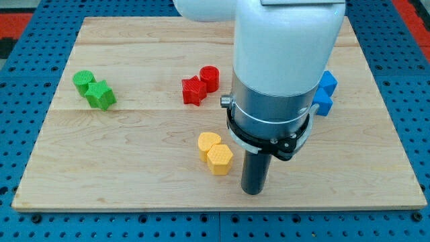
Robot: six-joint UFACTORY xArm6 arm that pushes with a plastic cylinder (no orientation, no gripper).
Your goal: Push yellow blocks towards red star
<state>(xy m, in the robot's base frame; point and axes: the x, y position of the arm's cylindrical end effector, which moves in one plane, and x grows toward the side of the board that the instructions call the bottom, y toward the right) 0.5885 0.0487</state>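
Pale wood makes up the table [134,168] you are looking at, a light plank board that fills most of the view and sits on a blue pegboard surface [20,222]. Your arm [285,47] comes down from the view's top as a broad white housing with a grey collar beneath it, and it hides part of the board behind it. Below the collar the dark rod ends at my tip [252,193], which rests on the table near the view's bottom, just to the right of the yellow pair and close to it, though you can see a narrow strip of wood between them. You have no gripper on this rig, so nothing is apart, together or clamped. The yellow hexagonal block [220,159] touches the yellow block with a rounded top [209,144], which lies just up and left of it. Up the board from them, well apart, the red star [193,91] sits touching a red cylinder [209,78] on its right. Two green blocks [95,89] huddle together at the view's left. Two blue blocks [325,93] peek out at the arm's right edge, partly hidden.
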